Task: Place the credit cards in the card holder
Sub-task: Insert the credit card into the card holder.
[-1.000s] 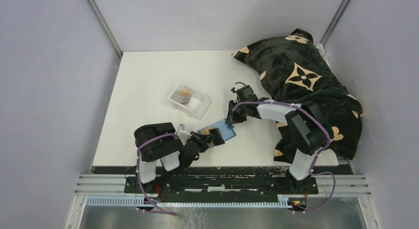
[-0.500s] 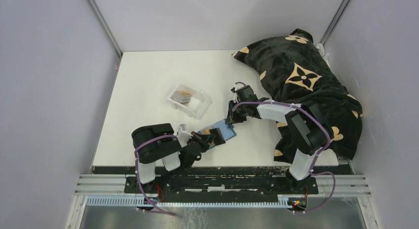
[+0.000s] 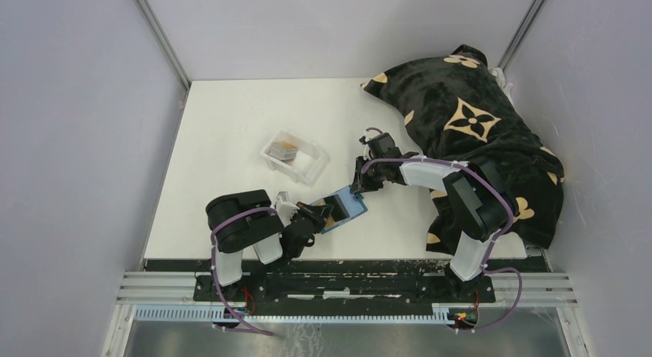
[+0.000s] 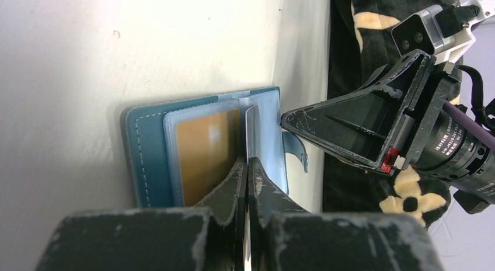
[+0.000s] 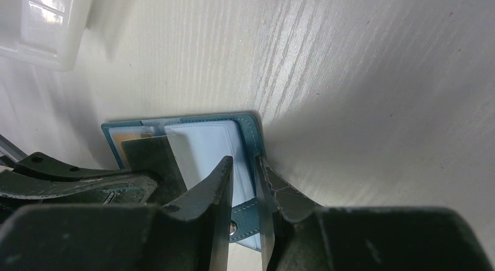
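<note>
Teal stitched card holder (image 4: 143,154); thin dark card (image 5: 146,154) seemingly in left tool (image 4: 246,163)

Your two grippers meet low in the centre of the top view.
Your left gripper (image 4: 247,161) reaches out from a tightly folded arm, fingers pinched flat on a credit card (image 5: 146,157). Your right gripper (image 5: 243,162), on an arm bent leftward, clamps the card holder (image 4: 145,166) at its edge.

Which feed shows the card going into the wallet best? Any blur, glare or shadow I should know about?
Left wrist: best; the card holder and edge-on credit card are sharp, only the left gripper is blurred up close. Right wrist: the right gripper is a dark blur, shadow crosses the table, the clear tray is washed out. Top external: even light, but everything small.
</note>
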Robot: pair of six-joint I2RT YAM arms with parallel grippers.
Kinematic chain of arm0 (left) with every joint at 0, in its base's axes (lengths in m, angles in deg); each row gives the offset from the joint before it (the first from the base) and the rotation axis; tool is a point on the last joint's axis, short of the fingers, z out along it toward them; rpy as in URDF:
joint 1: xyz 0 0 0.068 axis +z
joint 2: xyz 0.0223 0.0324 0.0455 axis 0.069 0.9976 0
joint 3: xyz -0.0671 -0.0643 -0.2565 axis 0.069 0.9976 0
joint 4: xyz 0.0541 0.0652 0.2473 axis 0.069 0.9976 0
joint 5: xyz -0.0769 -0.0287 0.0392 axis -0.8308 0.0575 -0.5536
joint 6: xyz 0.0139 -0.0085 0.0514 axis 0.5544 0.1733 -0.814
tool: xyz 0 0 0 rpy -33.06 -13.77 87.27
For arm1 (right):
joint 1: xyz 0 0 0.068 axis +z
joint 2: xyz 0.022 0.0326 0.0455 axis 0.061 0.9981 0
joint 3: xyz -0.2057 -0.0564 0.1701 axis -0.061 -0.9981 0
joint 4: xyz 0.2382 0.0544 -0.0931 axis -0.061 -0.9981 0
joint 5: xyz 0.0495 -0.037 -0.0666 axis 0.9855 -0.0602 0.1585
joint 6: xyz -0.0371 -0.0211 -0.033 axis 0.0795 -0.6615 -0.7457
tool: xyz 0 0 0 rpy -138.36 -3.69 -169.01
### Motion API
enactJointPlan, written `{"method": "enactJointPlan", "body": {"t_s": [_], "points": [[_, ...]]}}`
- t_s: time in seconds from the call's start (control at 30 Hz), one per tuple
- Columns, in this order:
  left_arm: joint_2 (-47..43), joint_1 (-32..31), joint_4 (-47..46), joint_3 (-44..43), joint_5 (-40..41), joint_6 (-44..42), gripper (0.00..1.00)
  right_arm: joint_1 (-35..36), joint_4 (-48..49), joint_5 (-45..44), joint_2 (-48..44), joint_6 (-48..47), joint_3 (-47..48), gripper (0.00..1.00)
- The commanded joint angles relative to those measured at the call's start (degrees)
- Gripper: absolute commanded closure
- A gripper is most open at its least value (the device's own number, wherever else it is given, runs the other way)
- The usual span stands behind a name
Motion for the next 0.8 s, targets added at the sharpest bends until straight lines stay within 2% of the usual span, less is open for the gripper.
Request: {"method": "enactJointPlan", "body": {"t_s": [0.0,0.33,0.63,0.77], "points": [[2.49,0.49,2.33,-1.09,1.92,-0.95,0.97,0.24,1.01,-0.18,2.30,0.13,-0.54,0.74],[3.70,0.49,4.18,-2.82,-2.07,-2.44,0.95,0.32,1.35,0.12,2.38,0.31,-0.70,0.74],[-3.62,0.46,24.19,-4.77,-5.65,-3.66,0.67,0.44,1.91,0.60,3.13,0.57,-0.58,0.74],[-6.00,0.45,27.33,-4.56,-5.18,-4.59,0.54,0.59,2.26,0.93,3.43,0.83,-0.47,0.74]]}}
